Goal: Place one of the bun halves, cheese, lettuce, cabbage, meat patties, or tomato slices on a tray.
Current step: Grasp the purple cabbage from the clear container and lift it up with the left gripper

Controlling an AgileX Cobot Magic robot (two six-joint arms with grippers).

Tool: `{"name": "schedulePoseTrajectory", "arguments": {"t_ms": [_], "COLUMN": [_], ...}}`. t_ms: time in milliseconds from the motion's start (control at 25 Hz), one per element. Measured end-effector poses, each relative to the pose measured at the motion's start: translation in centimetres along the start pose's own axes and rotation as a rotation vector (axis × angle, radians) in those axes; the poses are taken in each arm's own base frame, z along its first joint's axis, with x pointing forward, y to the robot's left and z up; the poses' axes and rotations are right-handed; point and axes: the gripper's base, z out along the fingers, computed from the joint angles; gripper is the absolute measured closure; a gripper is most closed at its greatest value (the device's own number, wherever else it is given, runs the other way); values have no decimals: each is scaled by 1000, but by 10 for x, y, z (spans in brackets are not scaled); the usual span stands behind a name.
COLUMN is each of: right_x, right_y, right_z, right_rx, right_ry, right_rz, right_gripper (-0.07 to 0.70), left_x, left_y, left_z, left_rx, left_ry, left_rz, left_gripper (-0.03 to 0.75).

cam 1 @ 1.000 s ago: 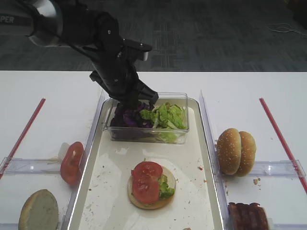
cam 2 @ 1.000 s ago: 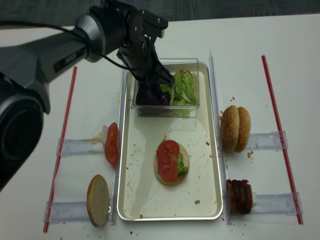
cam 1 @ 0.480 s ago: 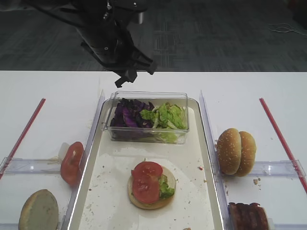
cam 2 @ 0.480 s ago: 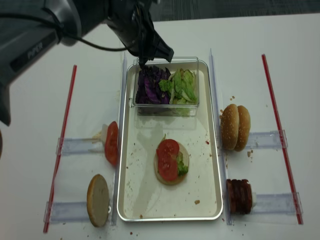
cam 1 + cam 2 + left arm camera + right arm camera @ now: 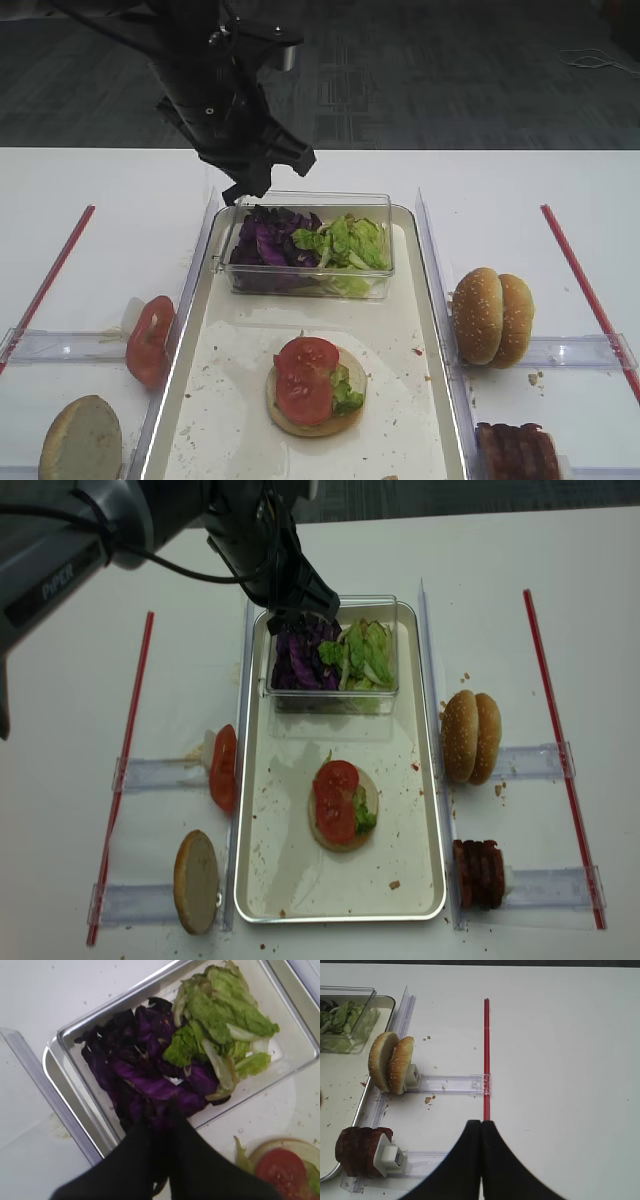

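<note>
The jaws of the left gripper [image 5: 159, 1160] are pressed together above the far-left corner of the clear box [image 5: 376, 205], and a dark purple shred seems to sit pinched between the tips, though the wrist view is too dark there to be sure it is cabbage. The right gripper [image 5: 481, 1132] hangs over bare bench [image 5: 560, 1035] with its jaws half open and empty.

Nearest in the high views, a bun half [image 5: 80, 440] stands on edge at the left in a clear rail, and the meat patties [image 5: 517, 450] stand stacked on edge at the right. On the tray [image 5: 410, 400] lies another bun half [image 5: 300, 412] face up, topped with lettuce [image 5: 347, 390] and a tomato slice [image 5: 304, 378]. Left of the tray a second tomato slice [image 5: 148, 340] stands upright in its holder; right of it two sesame bun halves [image 5: 491, 315] lean together.

Farther back, on the tray's far end, the clear box holds the cabbage [image 5: 262, 238] on its left side and more lettuce [image 5: 345, 240] on its right, the two touching. The left arm [image 5: 215, 90] reaches in over the box's far-left corner. A red strip [image 5: 585, 285] lies along each outer side of the bench
</note>
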Motion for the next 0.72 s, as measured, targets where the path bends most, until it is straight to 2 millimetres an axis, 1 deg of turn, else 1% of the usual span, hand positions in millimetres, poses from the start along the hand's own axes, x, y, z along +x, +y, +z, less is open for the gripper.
{"name": "schedulePoseTrajectory", "arguments": {"t_ms": [400,720], "right_x": [0,0], "right_y": [0,0], "right_z": [0,0], "right_rx": [0,0], "right_ry": [0,0], "right_rz": [0,0], "right_gripper": [316,316], "left_x": [11,13], "left_y": [-1,-1], "left_z": [-1,-1], "left_rx": [7,9], "left_ry": [122,142], "left_rz": [16,26], "left_gripper": [671,671]}}
